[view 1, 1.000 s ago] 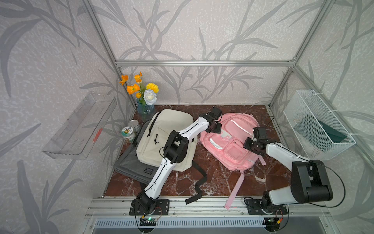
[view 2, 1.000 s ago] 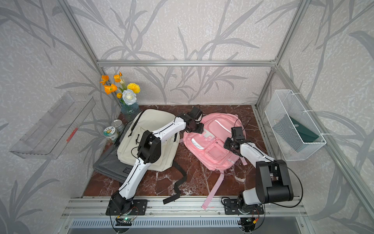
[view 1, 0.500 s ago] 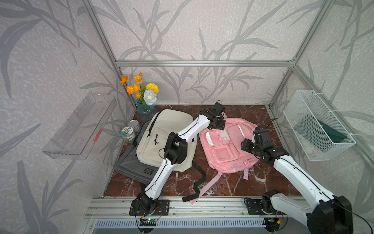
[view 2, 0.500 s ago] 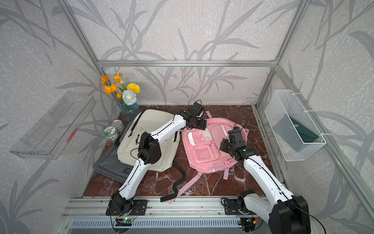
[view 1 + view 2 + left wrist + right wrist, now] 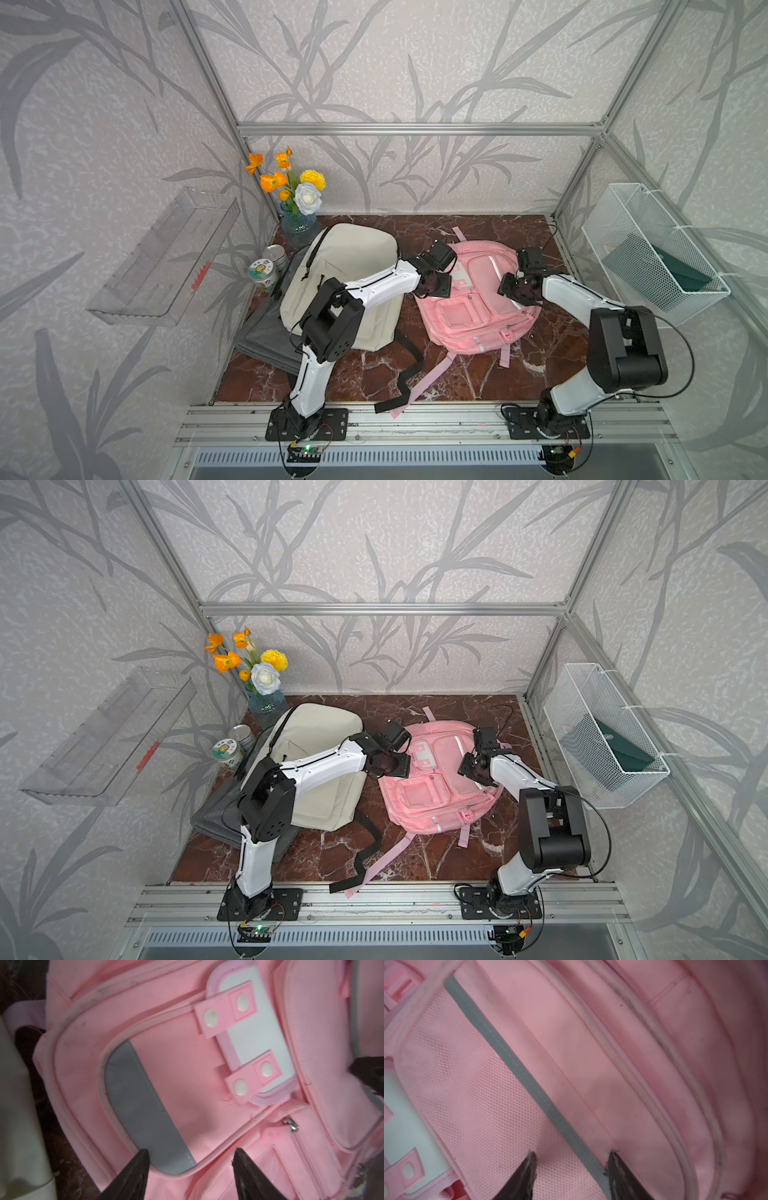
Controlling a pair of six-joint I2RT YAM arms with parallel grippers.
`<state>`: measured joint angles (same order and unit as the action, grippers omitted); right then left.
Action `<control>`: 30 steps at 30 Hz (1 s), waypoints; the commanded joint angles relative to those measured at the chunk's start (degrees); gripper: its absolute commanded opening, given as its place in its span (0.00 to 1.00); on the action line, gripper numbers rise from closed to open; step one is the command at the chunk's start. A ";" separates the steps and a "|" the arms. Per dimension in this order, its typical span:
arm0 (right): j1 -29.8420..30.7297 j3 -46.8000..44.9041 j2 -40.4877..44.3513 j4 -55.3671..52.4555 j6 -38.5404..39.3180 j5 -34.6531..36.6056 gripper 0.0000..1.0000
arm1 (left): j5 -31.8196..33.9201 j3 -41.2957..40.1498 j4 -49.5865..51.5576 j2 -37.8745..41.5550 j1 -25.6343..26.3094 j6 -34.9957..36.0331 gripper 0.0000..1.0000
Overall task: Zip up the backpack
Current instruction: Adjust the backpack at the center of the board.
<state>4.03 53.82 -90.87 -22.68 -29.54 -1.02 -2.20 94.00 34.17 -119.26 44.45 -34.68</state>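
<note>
Though grubby along its piping, pink backpack (image 5: 473,307) under spread left fingers (image 5: 133,1174) and spread right fingers (image 5: 523,1178)

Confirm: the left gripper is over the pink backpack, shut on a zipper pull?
Not quite. The left gripper is over the pink backpack but open, holding nothing. The left wrist view shows its jaws apart and the zipper pull lying clear of them.
</note>
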 commanded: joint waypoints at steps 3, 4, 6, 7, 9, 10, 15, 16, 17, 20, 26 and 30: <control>-0.26 -6.21 4.19 -2.71 -0.91 2.36 0.56 | -1.28 8.34 1.03 -9.11 -1.94 0.38 0.60; -0.21 -8.04 5.64 -2.73 -1.03 2.17 0.56 | -1.41 10.87 1.74 -11.68 -2.64 0.88 0.59; -0.13 -11.51 8.40 -2.82 -1.30 0.70 0.56 | -2.38 16.41 2.97 -16.30 -4.16 2.08 0.59; -0.03 -13.25 9.83 -2.48 -1.31 -0.93 0.56 | -3.44 20.29 3.75 -18.70 -4.90 3.04 0.58; 0.75 -16.37 12.10 -2.05 -2.10 -3.10 0.56 | -3.78 27.66 5.92 -23.43 -6.21 4.91 0.57; 1.92 -17.79 13.31 -1.61 -2.76 -3.98 0.56 | -3.96 31.81 7.29 -25.80 -6.69 5.85 0.57; 12.39 -19.54 17.95 -2.44 -9.25 -2.80 0.55 | -8.93 48.86 8.79 -35.16 -7.85 9.82 0.57; 13.88 -19.50 19.07 -2.54 -10.37 -3.13 0.55 | -10.05 51.98 9.21 -36.74 -7.76 10.32 0.57; 14.72 -19.46 20.63 -2.80 -11.32 -3.28 0.55 | -11.18 55.37 10.55 -38.32 -7.64 10.26 0.57; 14.82 -18.70 27.24 -4.23 -10.69 -1.44 0.55 | -12.36 59.09 15.08 -37.56 -6.63 11.05 0.57; 14.69 -15.52 35.79 -10.77 -0.38 3.85 0.53 | -4.00 38.49 15.24 -17.77 -2.85 9.41 0.66; 15.15 -16.15 36.15 -14.88 0.48 -0.84 0.46 | -3.09 17.69 6.08 -3.66 -1.03 3.69 0.68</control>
<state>18.83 37.65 -54.94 -31.42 -31.83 -0.16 -7.60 119.55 44.51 -132.03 42.17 -27.35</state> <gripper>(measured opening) 0.468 0.676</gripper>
